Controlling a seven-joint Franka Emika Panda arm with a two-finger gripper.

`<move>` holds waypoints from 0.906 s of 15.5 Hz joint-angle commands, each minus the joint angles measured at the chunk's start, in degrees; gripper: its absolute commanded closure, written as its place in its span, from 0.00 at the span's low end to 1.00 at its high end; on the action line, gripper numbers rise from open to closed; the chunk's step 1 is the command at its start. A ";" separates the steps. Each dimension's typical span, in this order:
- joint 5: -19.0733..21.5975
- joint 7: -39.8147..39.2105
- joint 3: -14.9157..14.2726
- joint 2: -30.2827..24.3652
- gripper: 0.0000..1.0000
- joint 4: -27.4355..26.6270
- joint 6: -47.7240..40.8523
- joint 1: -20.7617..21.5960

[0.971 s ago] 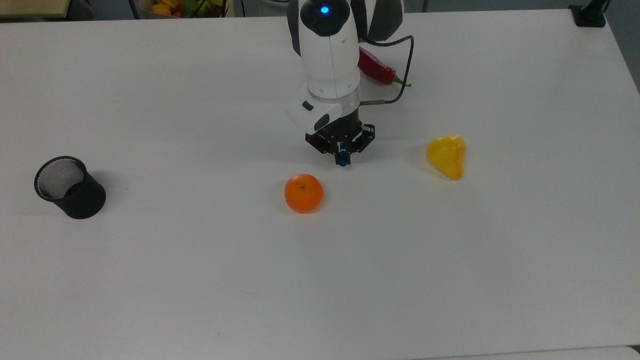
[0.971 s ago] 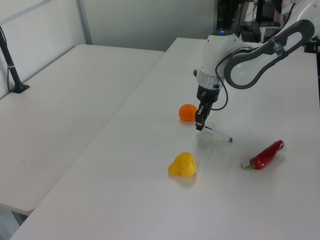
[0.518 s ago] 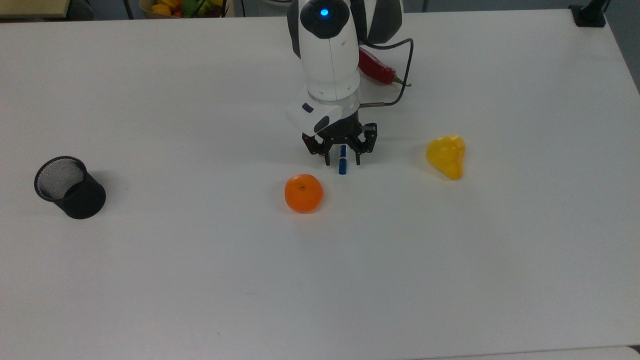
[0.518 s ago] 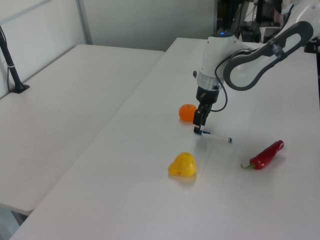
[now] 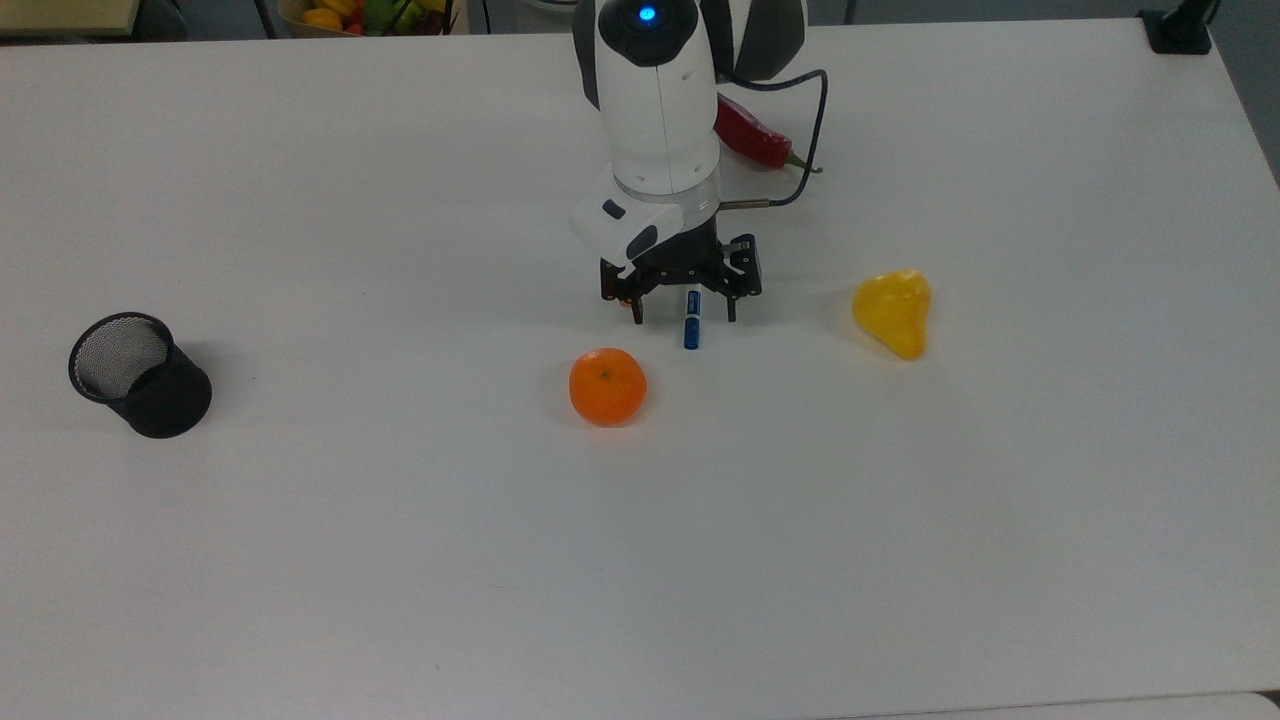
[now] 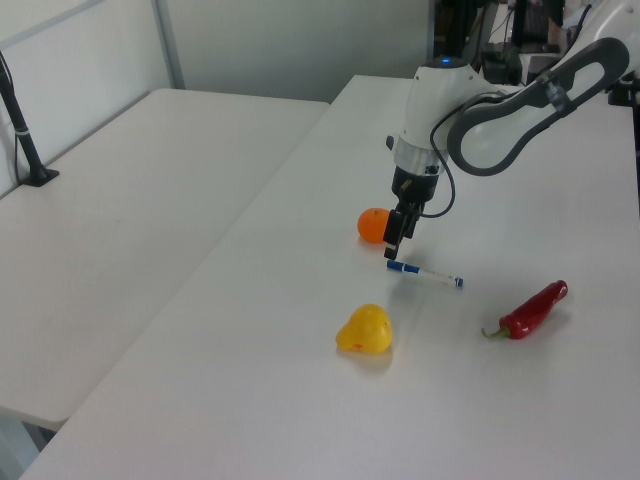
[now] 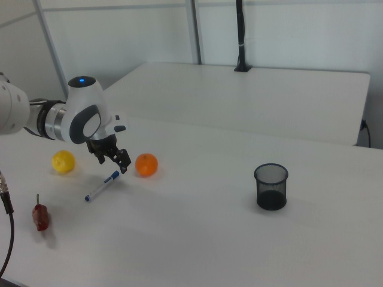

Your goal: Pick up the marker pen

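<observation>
The marker pen (image 5: 689, 321) lies flat on the white worktop (image 5: 300, 550). In the top view it is seen just below the end effector (image 5: 683, 310), with its blue cap end pointing to the near edge and its white barrel running back under the arm. In the top view the long side of the pen runs from far to near, and the two fingers stand one on the top view's left and one on the top view's right of it. So the fingers are set across the pen, not along it.

The end effector is spread wide, and nothing is held in it. In the left view (image 6: 397, 240) it is seen a little above the worktop, over the cap end of the pen (image 6: 424, 274), and the rest of the pen reaches away toward the left view's right. In the right view the pen (image 7: 102, 186) is seen just below the fingers (image 7: 122, 162) and is not touched by them.

The orange (image 5: 607, 386) sits near the pen, on the top view's left of it and closer to the near edge. The yellow fruit (image 5: 893, 311) sits well apart on the top view's right. The red chilli pepper (image 5: 752, 137) lies farther back, behind the arm. The black mesh cup (image 5: 139, 375) stands far off on the top view's left.

For the pen to be taken, it is judged that the end effector must be brought straight down until the fingers sit on both sides of the barrel.
</observation>
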 commanded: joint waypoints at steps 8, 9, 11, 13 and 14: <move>0.77 0.38 -0.33 -12.88 0.00 9.26 -31.14 -4.94; 0.77 0.73 -0.33 -14.29 0.00 9.62 -33.78 -5.38; 0.77 3.44 -0.24 -17.71 0.00 9.80 -39.05 -7.65; 0.42 4.51 -0.33 -20.62 0.00 9.97 -43.28 -9.33; 0.42 4.51 -0.24 -21.85 0.00 9.97 -44.78 -10.47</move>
